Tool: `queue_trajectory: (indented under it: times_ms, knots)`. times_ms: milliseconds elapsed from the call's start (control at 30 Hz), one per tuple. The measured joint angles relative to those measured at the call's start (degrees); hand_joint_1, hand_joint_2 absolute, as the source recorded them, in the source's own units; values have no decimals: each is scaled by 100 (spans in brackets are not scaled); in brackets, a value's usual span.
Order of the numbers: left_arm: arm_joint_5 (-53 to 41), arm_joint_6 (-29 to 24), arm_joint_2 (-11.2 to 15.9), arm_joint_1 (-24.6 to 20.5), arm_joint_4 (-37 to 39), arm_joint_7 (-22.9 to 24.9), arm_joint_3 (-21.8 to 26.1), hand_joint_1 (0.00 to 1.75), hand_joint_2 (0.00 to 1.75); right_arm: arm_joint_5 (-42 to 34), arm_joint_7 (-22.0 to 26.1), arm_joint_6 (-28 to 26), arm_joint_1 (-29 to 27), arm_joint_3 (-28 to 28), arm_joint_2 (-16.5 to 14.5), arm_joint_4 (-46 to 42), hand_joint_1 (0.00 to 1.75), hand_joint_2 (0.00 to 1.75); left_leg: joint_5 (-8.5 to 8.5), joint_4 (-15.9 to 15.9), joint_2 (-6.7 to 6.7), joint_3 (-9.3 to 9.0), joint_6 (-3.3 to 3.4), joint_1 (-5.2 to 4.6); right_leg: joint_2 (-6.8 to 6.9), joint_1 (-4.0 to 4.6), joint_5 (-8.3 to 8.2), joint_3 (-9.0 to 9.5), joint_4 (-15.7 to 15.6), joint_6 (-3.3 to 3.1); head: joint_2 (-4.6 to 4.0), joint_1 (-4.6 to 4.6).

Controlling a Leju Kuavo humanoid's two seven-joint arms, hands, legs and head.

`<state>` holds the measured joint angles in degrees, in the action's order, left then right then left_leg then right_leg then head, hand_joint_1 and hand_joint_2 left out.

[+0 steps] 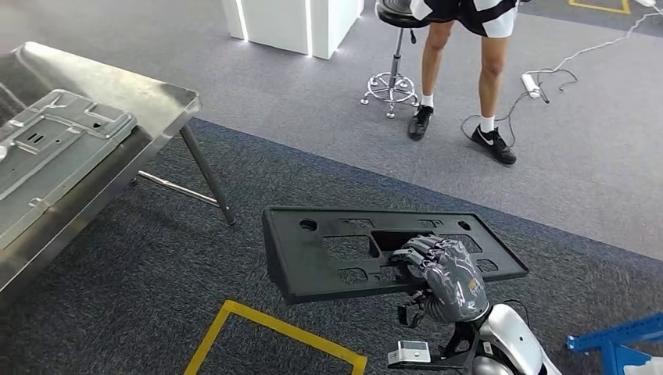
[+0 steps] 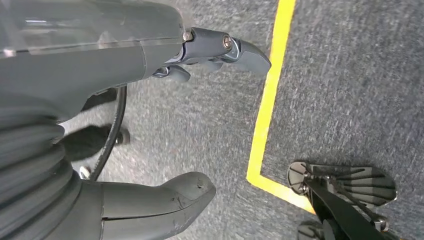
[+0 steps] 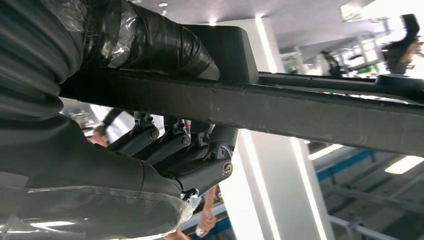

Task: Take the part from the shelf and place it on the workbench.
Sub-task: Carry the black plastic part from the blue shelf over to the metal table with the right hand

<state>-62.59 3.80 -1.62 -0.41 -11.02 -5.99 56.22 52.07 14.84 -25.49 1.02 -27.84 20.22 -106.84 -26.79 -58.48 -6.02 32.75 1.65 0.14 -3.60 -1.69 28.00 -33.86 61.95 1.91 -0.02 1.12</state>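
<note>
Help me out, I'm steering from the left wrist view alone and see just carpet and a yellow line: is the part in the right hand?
Observer: Yes. In the head view the right hand grips the black part, fingers hooked into an opening in it, and holds it above the carpet.
Operator: Where is the workbench from here?
Observer: The steel workbench stands ahead on the robot's left, with a grey metal panel lying on it.
Operator: Is anyone in the way?
Observer: A person stands farther ahead to the right, beside a stool, well apart from the bench.
</note>
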Motion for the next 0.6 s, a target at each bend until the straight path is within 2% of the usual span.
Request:
queue_trajectory:
  times_ms: [33, 67, 100, 133, 200, 233, 267, 300, 333, 367, 400, 433, 500, 533, 567, 600]
  knots:
    - [-1, 0, -1, -1, 0, 0, 3, 0, 175, -16, -13, 6, -2, 24, 10, -13, 175, 175, -5, -29, -70, 39, -31, 0, -90, -5, -24, 50, -147, -9, 0, 1]
    - [-2, 0, -1, 0, 0, 0, 6, 0, 175, -30, -24, 13, -3, 46, 19, -25, 175, 175, 0, -41, -140, 73, -64, 3, -94, 5, 6, 60, -183, -27, 0, 2]
    - [-3, 0, 1, 8, 0, 0, 9, 0, 175, -40, -33, 19, 0, 64, 25, -37, 175, 175, 9, -36, -204, 100, -97, 14, -30, 0, 7, 65, -201, -52, 0, 2]
    - [-4, 2, -1, 22, 1, 1, 11, 0, 175, -46, -38, 24, 7, 76, 29, -45, 175, 175, -1, -52, -160, 115, -130, 17, 42, -2, 0, 81, -227, -84, 0, 2]
    - [-7, 5, -4, 34, 1, 2, 13, 0, 175, -52, -44, 34, 9, 97, 33, -71, 175, 175, -162, -292, 157, 231, -190, 10, 195, -8, -12, 125, -281, -166, 0, 7]
    - [-8, 7, -6, 28, 1, 2, 14, 0, 175, -54, -45, 41, 6, 110, 36, -84, 175, 175, -323, -580, 364, 362, -212, 11, 279, 6, -9, 140, -293, -198, 0, 10]
    - [-8, 5, -6, 14, 0, 2, 14, 0, 175, -55, -46, 49, 0, 125, 38, -94, 175, 175, -502, -941, 487, 540, -231, 17, 363, 21, 0, 147, -297, -223, 0, 12]
    - [-10, 5, -6, 3, 0, 2, 15, 0, 175, -55, -46, 56, -3, 137, 40, -99, 175, 175, -646, -1311, 537, 723, -247, 31, 455, 33, 10, 152, -296, -235, 0, 12]
    - [-12, 4, -6, -1, 0, 2, 15, 0, 175, -56, -46, 63, -4, 145, 42, -100, 175, 175, -707, -1561, 556, 847, -259, 43, 542, 40, 22, 159, -295, -241, 0, 12]
    - [-15, 4, -6, 4, 0, 2, 15, 0, 175, -56, -46, 69, -4, 150, 43, -101, 175, 175, -654, -1595, 569, 861, -266, 51, 623, 42, 35, 172, -293, -238, 0, 12]
    - [-17, 4, -5, 13, 0, 2, 15, 0, 175, -57, -46, 73, -4, 158, 43, -101, 175, 175, -503, -1406, 595, 761, -265, 55, 700, 42, 52, 192, -292, -229, 0, 13]
    - [-19, 4, -4, 20, 0, 2, 15, 0, 175, -57, -46, 75, -3, 168, 44, -102, 175, 175, -293, -1023, 675, 559, -251, 52, 768, 42, 71, 220, -291, -213, 0, 13]
    - [-20, 4, -1, 12, 0, 2, 15, 0, 175, -58, -46, 77, -2, 192, 44, -113, 175, 175, -34, -300, 926, 187, -198, 4, 898, 66, 112, 267, -288, -163, 0, 11]
    - [-20, 4, 0, 4, 0, 1, 15, 0, 175, -58, -46, 78, 0, 200, 44, -121, 175, 175, 6, -113, 1004, 100, -168, -21, 957, 81, 127, 284, -287, -136, 0, 10]
    - [-20, 4, 1, 1, 0, -1, 15, 0, 175, -59, -46, 78, 2, 207, 44, -128, 175, 175, -9, -60, 1013, 87, -144, -45, 1015, 95, 136, 294, -291, -111, 0, 8]
    - [-20, 4, 1, 8, 0, -2, 16, 0, 175, -60, -46, 79, 5, 210, 44, -133, 175, 175, 3, -51, 938, 102, -115, -52, 1073, 98, 140, 310, -304, -85, 0, 8]
